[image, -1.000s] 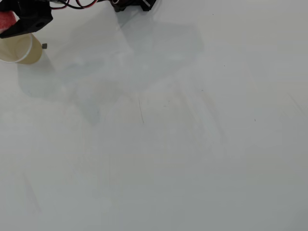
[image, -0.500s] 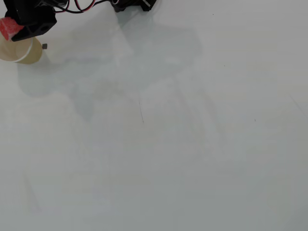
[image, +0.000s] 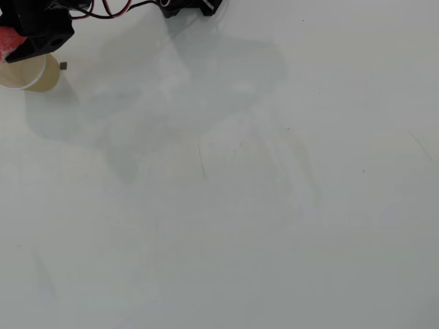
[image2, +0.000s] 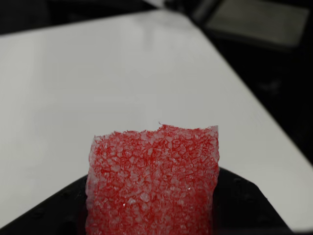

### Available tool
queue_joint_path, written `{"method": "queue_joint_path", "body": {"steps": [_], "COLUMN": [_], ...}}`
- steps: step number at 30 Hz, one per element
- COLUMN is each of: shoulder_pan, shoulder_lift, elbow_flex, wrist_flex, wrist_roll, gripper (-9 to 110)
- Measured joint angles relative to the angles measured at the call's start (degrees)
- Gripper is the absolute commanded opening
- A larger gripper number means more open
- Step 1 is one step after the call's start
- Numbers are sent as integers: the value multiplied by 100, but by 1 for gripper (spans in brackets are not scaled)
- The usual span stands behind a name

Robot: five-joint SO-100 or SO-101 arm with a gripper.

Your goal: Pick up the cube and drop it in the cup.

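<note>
The red cube (image2: 152, 181), rough and speckled, fills the lower middle of the wrist view, held between the black jaws of my gripper (image2: 151, 215). In the overhead view the gripper (image: 17, 42) is at the far top left, shut on the cube (image: 8, 41), which shows as a red patch at the frame's left edge. It hangs right over the rim of the tan paper cup (image: 38, 77), which stands on the white table and is partly hidden by the gripper. The cup is out of the wrist view.
The white table (image: 240, 205) spreads across the overhead view, with a shadow near the top left. Black arm parts and wires (image: 185, 7) sit at the top edge. A small dark speck (image: 63, 66) lies beside the cup. The wrist view shows the table's right edge (image2: 254, 107).
</note>
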Motion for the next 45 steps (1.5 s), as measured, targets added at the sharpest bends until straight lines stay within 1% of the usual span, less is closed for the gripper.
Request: {"method": "queue_joint_path", "body": {"steps": [10, 16, 34, 35, 36, 39, 45], "shoulder_pan": [-9, -185, -193, -193, -193, -193, -193], "shoulder_lift": [-141, -264, -264, -264, -264, -264, -264], "elbow_flex": [0, 0, 0, 0, 0, 0, 0], "wrist_flex": [0, 396, 422, 422, 422, 422, 422], "wrist_roll": [0, 0, 0, 0, 0, 0, 0], "gripper": [0, 0, 0, 1, 5, 18, 31]}}
